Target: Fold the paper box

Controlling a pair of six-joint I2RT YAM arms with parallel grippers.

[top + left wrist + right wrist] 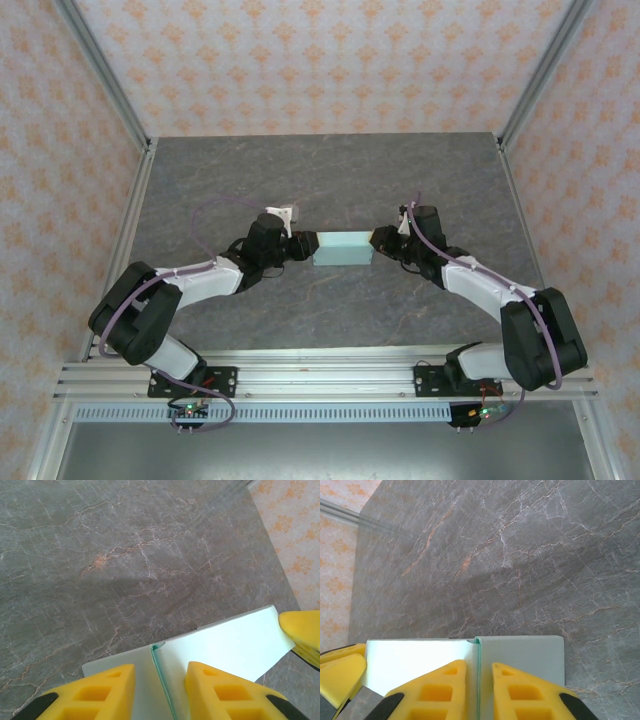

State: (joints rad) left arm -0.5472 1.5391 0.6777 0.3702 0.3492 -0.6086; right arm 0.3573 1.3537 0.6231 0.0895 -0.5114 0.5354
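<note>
Though thin, smooth mint card, lies as a rectangular box (342,248) with a raised teal fold at each end, midway across grey, veined, stone-look bench (330,180). Straddled at the left fold by left pincer (160,680), yellow jaws apart, and at the right fold by right pincer (479,675), jaws narrowed; gripping or not, cannot tell. Hemmed by peach floral walls (330,60) and metal posts (105,70).

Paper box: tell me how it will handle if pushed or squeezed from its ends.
The paper box looks like thin card, so probably very light and apt to slide on the smooth table when nudged. Its panels meet at seams with thin exposed edges, so squeezing would likely buckle it. Flat-sided, it shouldn't roll.
</note>
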